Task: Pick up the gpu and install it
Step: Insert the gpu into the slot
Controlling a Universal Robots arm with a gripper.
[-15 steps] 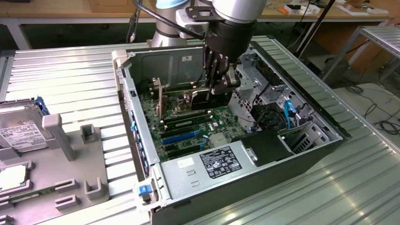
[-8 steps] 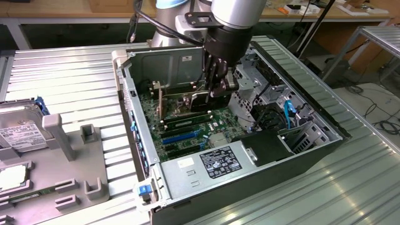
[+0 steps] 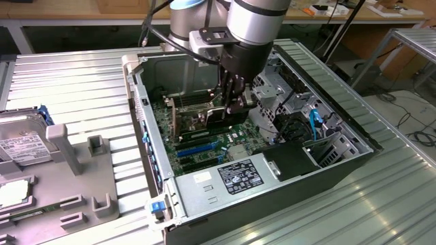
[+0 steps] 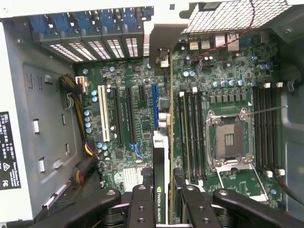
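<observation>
While inside the computer case (image 3: 272,199), the gripper (image 3: 235,104) clenches the gpu (image 3: 204,120). The gpu stands on edge over the motherboard (image 4: 228,71).

Legible markings, as I read them from the wrist view: "QUADRO", with a small logo, runs along the upper edge of the gpu (image 4: 160,202); "DELL" heads the black label (image 4: 8,152) on the power supply (image 3: 204,196).

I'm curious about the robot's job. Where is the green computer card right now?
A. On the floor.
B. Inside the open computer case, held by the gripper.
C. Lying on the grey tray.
B: the gripper is clamped on the card, which stands on edge inside the computer case.
</observation>
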